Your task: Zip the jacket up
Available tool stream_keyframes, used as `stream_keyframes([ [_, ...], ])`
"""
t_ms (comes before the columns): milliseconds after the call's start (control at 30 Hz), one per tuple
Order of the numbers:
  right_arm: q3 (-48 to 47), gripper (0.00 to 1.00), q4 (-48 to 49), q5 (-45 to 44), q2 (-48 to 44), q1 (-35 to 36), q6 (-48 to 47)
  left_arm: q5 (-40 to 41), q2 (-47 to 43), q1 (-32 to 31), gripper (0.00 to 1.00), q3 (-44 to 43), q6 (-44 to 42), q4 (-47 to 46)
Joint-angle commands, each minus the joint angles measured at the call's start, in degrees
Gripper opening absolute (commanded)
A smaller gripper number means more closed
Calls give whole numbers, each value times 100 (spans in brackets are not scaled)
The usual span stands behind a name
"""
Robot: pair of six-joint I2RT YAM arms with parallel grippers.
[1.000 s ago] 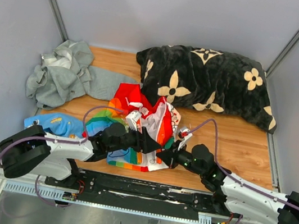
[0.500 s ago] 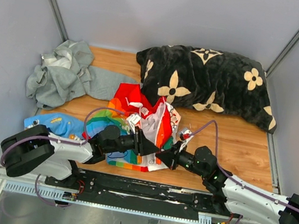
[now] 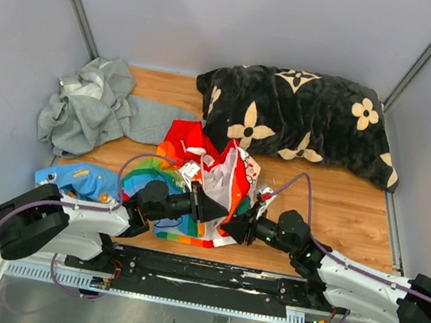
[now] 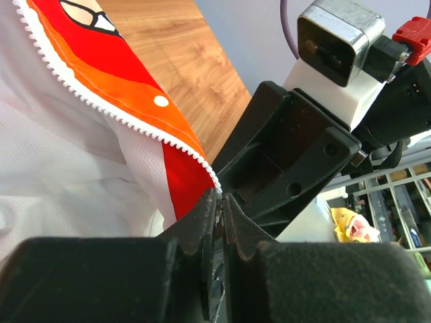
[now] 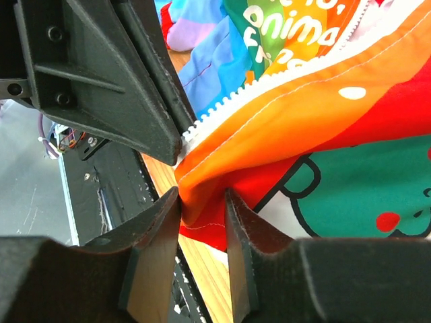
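Note:
The jacket (image 3: 215, 171), red with a white cartoon panel and rainbow stripes, lies crumpled and unzipped on the wooden table in front of the arms. At its near hem, the tips of my left gripper (image 3: 220, 214) and my right gripper (image 3: 225, 228) meet. In the left wrist view the white zipper teeth (image 4: 121, 116) run down into my left gripper (image 4: 221, 199), which is shut on the bottom end of that zipper edge. In the right wrist view my right gripper (image 5: 202, 203) stands open around a fold of the orange and red hem (image 5: 316, 128), with the fabric loose between its fingers.
A grey hooded sweatshirt (image 3: 91, 109) lies at the back left. A black pillow with cream flowers (image 3: 300, 116) fills the back right. A small light-blue garment (image 3: 81, 179) lies at the near left, next to the left arm. The black base rail (image 3: 205, 279) runs along the near edge.
My left gripper has closed on the zipper's bottom end. The right gripper's jaws, shut on the hem before, have parted. Both arms shifted slightly left along the hem.

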State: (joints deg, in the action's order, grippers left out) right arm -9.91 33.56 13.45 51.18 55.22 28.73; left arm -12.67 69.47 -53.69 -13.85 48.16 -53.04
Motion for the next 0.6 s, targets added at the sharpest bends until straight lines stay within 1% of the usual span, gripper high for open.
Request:
stream_keyframes([
  [0, 6, 37, 326, 17, 85, -37, -30, 93, -166, 12, 10, 62, 81, -224],
  [167, -35, 47, 505, 94, 264, -38, 95, 423, -267, -80, 7, 135, 207, -225],
  [300, -43, 52, 690, 105, 429, -38, 173, 755, -282, -239, 4, 157, 275, -269],
  [400, -33, 54, 803, 135, 480, -38, 216, 949, -277, -294, 4, 218, 402, -391],
  [567, -9, 53, 841, -64, 471, -35, 262, 1105, -165, -396, 4, 242, 545, -615],
])
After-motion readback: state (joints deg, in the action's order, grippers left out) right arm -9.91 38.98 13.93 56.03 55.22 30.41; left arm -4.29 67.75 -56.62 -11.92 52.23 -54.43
